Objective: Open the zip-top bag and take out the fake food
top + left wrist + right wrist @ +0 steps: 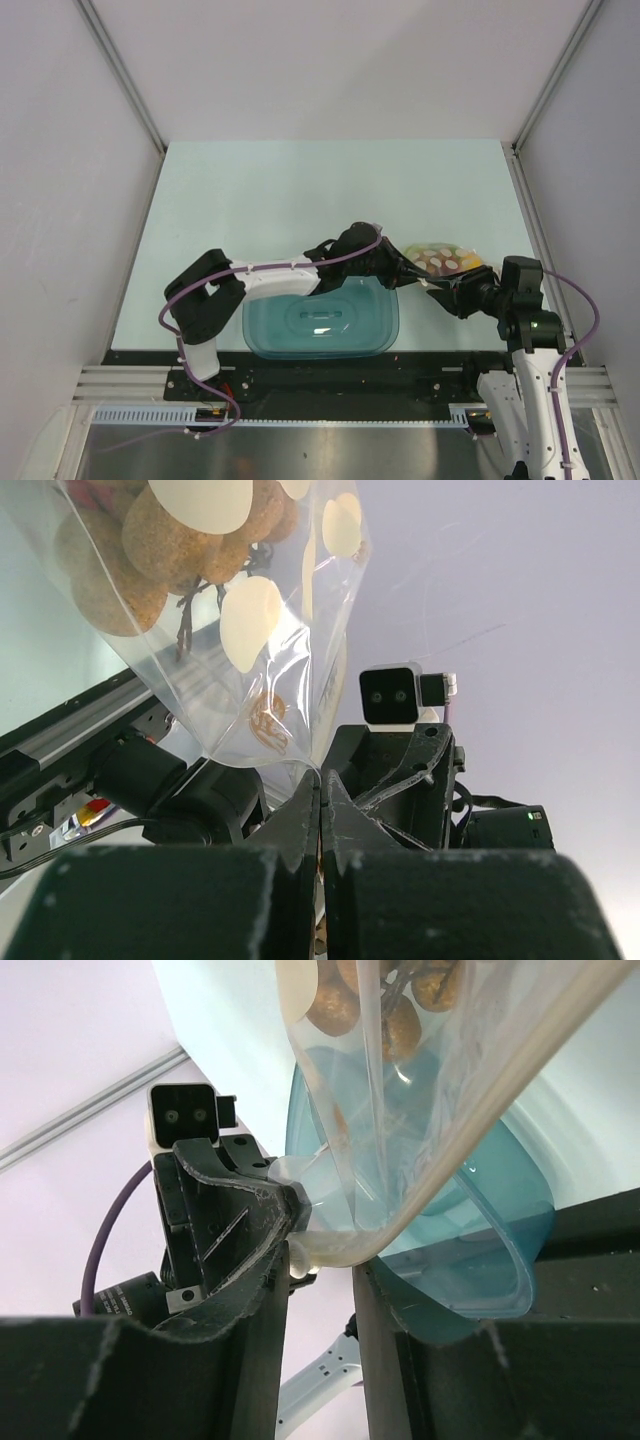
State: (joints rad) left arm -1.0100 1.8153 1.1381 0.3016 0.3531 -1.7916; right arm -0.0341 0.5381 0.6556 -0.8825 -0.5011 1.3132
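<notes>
White walls enclose a pale green table (300,190). From the base at 7 o'clock the left arm (270,280) stretches rightward over the far rim of the teal tub (320,322), which sits at 6 o'clock by the near edge of the table. The left fingers (320,790) are pressed flat together, pinching a corner of the zip-top bag (440,258). The bag hangs off the table between the two arms, at about 2 o'clock from the tub. It is clear and dotted white. Through the plastic the fake food (140,555) shows as a cluster of orange-brown balls on dark stems. From 4 o'clock the right fingers (435,284) meet the same end of the bag. In the right wrist view they stand partly apart with the thick zip edge lying across the gap. Whether they actually clamp it I cannot tell. The right arm (530,330) rises from the base at 5 o'clock.
</notes>
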